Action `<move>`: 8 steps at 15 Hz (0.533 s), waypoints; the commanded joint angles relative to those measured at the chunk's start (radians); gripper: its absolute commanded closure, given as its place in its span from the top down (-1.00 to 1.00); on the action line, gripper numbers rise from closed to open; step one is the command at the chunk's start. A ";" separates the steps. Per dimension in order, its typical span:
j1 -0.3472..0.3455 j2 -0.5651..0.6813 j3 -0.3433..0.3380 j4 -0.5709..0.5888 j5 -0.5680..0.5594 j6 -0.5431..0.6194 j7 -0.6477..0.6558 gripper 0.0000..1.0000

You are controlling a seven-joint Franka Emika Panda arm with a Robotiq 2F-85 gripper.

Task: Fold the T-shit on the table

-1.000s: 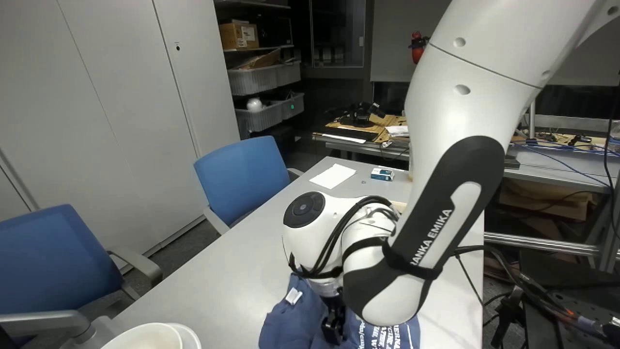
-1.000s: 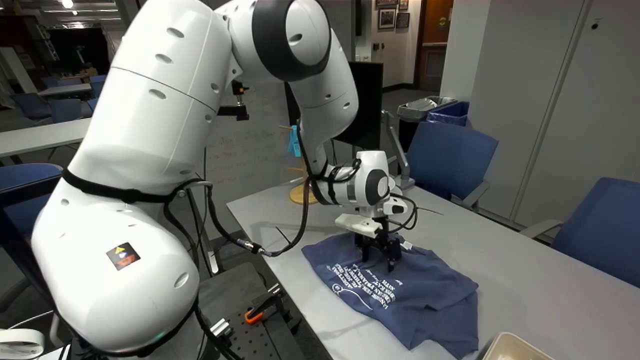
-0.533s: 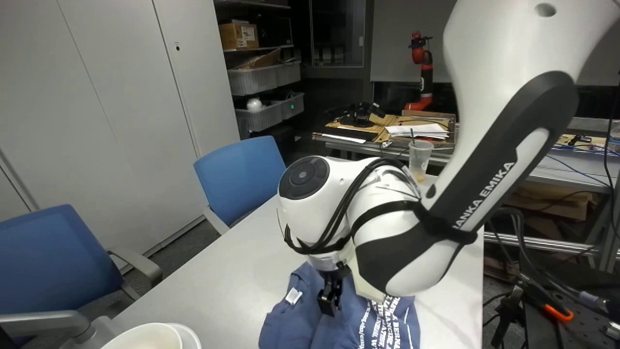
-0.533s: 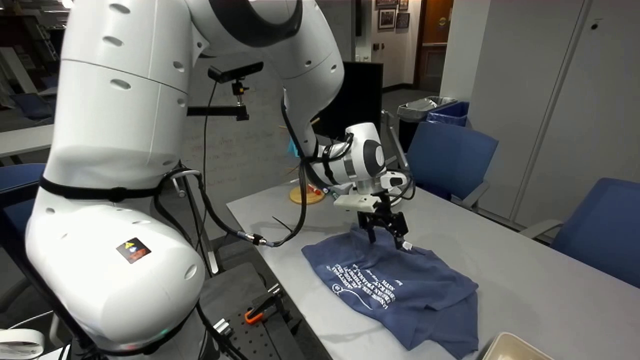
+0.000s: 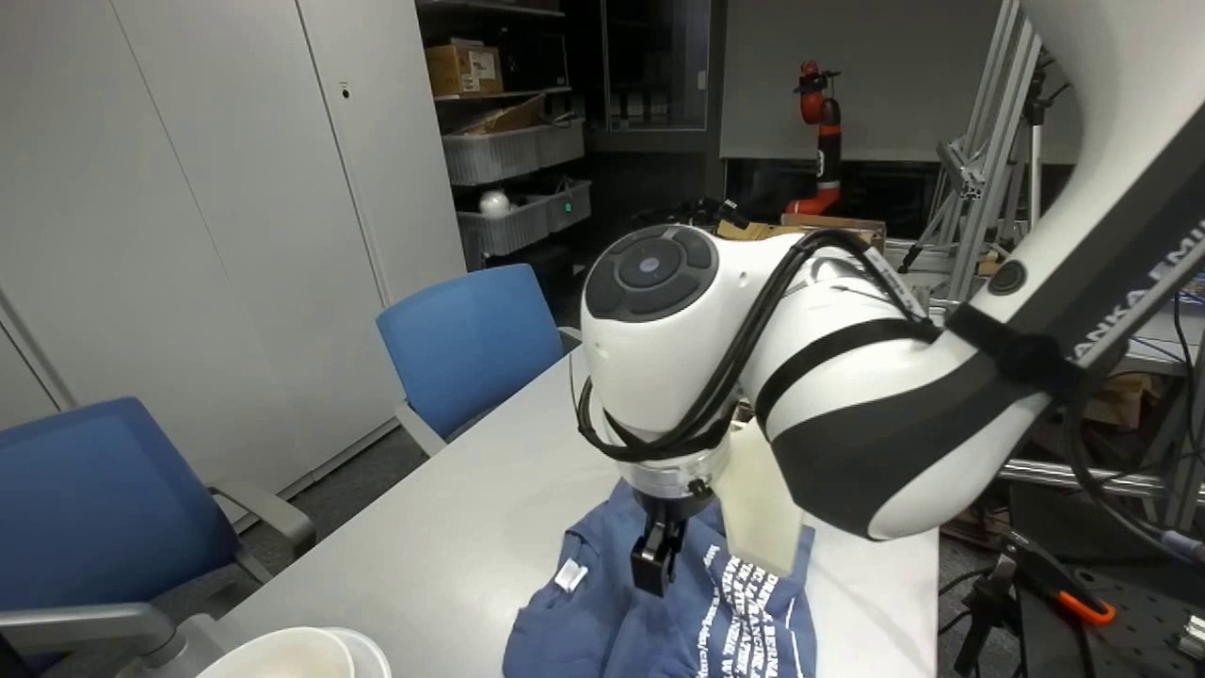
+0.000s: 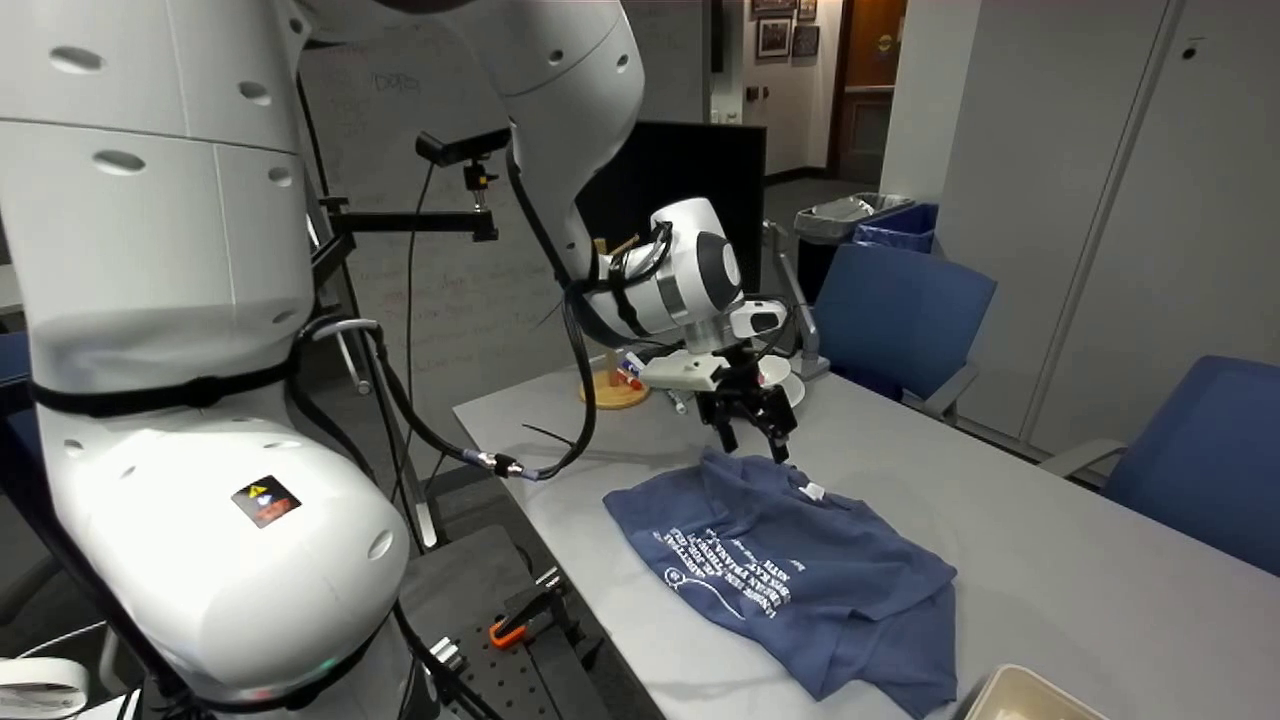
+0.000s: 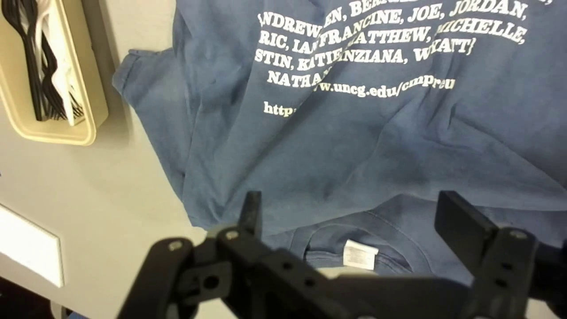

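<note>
A blue T-shirt (image 6: 830, 590) with white lettering lies rumpled on the table in both exterior views (image 5: 574, 626). In the wrist view the T-shirt (image 7: 310, 146) shows creases through the lettering, and a cloth edge runs across beside the collar. A white tag (image 7: 359, 255) shows in the collar; it is also visible in both exterior views (image 5: 570, 575) (image 6: 812, 491). My gripper (image 6: 755, 448) is open and empty above the collar end of the shirt, its fingers clear of the cloth. In the wrist view the fingers (image 7: 350, 212) stand wide apart, with the collar and tag between them.
A beige tray (image 7: 91, 110) with plastic forks stands beside the shirt, also at an exterior view's bottom edge (image 6: 1030, 700). A white bowl (image 5: 282, 654) sits on the table. A wooden stand (image 6: 612, 392) is near the far edge. Chairs (image 6: 900, 320) line one side.
My gripper has risen from the shirt's surface to above it, and the arm has drawn back. The fingers stay open. The shirt has not visibly moved.
</note>
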 commanded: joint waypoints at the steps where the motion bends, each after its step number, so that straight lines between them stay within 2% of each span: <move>1: -0.068 -0.133 0.074 -0.093 0.023 -0.026 0.047 1.00; 5: -0.158 -0.232 0.150 -0.136 0.245 -0.088 -0.086 1.00; 8: -0.207 -0.296 0.176 -0.143 0.386 -0.143 -0.169 0.98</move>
